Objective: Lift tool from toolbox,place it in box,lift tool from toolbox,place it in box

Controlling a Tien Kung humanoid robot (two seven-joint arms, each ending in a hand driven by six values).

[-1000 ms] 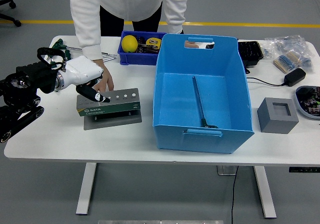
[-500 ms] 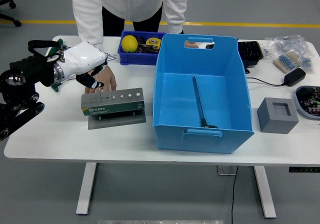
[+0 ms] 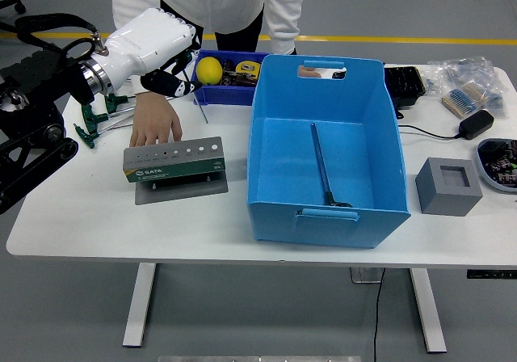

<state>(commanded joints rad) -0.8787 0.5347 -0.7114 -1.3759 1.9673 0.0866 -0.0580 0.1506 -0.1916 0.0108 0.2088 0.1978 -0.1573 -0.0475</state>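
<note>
1. The worktop [image 3: 97, 216] is white; a person in a white top stands at its far side, cut off at the picture's upper edge.
2. The big blue box [image 3: 323, 148] stands open right of centre, with one long slim tool [image 3: 320, 162] lying on its floor, reaching from the middle to the near wall.
3. The toolbox [image 3: 174, 162] is a grey-green block with a row of small holes along its top, standing on a grey plate left of the blue box. The person's hand [image 3: 153, 122] rests flat just behind its left end.
4. The left robot hand [image 3: 166, 59], white-shelled with black fingers, is raised above the worktop's far left area, beside the small dark-blue bin [image 3: 230, 75]. Its fingers are curled around a thin metal tool [image 3: 199, 107] that hangs down from them; the tool is slim and hard to make out.
5. Compared with half a second ago, the left robot hand has risen from the toolbox's top and moved towards the far side, and the toolbox has shifted slightly left.
6. The right arm is out of sight.
</note>
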